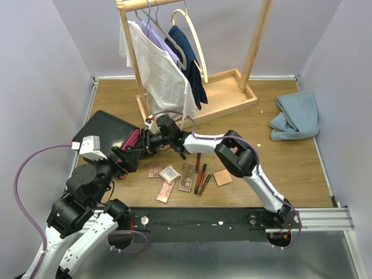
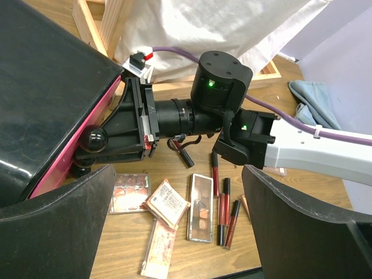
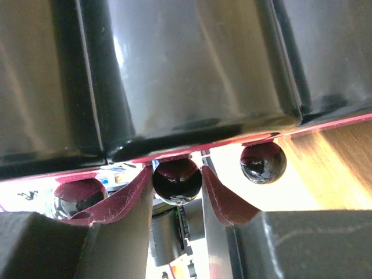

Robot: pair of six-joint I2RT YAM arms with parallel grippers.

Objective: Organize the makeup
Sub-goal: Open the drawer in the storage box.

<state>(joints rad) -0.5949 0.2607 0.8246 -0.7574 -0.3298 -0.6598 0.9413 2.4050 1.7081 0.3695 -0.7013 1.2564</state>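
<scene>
While right gripper (image 3: pixel 177 174) pinches middle round glossy black knob (image 3: pixel 176 185) on black case with pink drawers (image 2: pixel 46 87), left gripper (image 2: pixel 177 180) hangs spread wide. Makeup (image 2: pixel 197 209) lies loose below its fingers. Step judged: drawer opening. Next needs straight outward pull, grip kept firm.

- The top external camera sits high behind the arm bases and looks down over the whole table (image 1: pixel 116 99) from far off.
- The left wrist camera slants down at middling range toward the black case (image 2: pixel 40 87).
- The right wrist camera faces that case's front from very close, centred on the middle knob (image 3: pixel 177 185).
- All three views share the case; the top and left wrist views also share the makeup (image 1: pixel 186 176).
</scene>
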